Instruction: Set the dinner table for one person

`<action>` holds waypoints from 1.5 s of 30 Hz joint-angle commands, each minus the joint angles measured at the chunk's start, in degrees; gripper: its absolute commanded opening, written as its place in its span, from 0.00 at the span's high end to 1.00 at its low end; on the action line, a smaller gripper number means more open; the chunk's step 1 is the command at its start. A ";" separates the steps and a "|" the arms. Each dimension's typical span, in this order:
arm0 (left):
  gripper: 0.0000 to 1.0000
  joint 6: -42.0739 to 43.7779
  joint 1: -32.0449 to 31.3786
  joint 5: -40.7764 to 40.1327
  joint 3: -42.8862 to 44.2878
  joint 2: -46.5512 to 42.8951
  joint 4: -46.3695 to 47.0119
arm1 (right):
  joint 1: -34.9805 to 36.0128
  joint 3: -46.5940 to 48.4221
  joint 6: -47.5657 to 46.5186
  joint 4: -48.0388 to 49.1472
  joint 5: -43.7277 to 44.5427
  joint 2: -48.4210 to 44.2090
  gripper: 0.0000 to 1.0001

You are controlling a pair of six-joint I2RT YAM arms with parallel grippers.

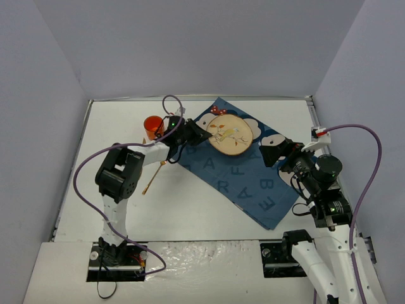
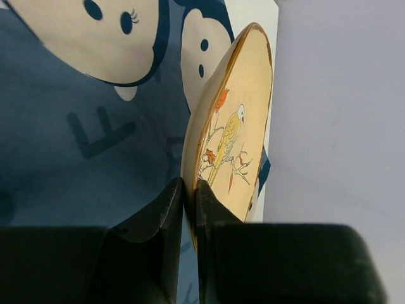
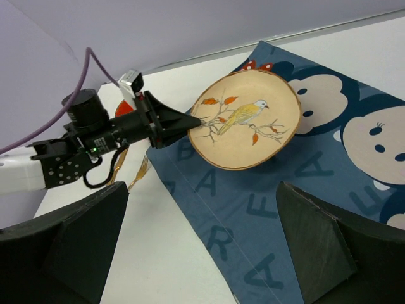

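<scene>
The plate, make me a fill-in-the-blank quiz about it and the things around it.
The plate shows a painted ____.
The left gripper has its fingers ____ on the plate's rim.
The cloth beneath the plate is dark ____.
The fork lies off the cloth, on the white ____.
Missing words: bird, shut, blue, table.

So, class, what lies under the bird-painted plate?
The dark blue cloth with letters and mouse faces lies beneath the plate, whose rim the left tool pinches. The plate hides the patch directly below; the cloth covers the white table there.
</scene>
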 commanded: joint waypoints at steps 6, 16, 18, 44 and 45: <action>1.00 -5.24 -6.25 1.55 9.25 2.95 17.75 | 0.43 2.03 -3.12 -0.73 -0.28 -1.10 0.00; 1.00 -5.23 -6.96 1.39 6.87 3.43 19.08 | 0.43 0.96 -3.68 -1.13 -0.27 -1.21 0.00; 1.00 -5.17 -6.96 1.65 6.47 3.44 19.08 | 0.43 0.78 -3.68 -1.12 -0.35 -1.35 0.00; 1.00 -6.09 -7.07 3.76 4.93 7.19 19.53 | 0.43 -0.89 -3.97 -1.39 0.35 -1.04 0.00; 1.00 -6.65 -7.11 3.98 4.84 7.62 20.31 | 0.43 -0.94 -4.01 -1.39 0.35 -1.08 0.00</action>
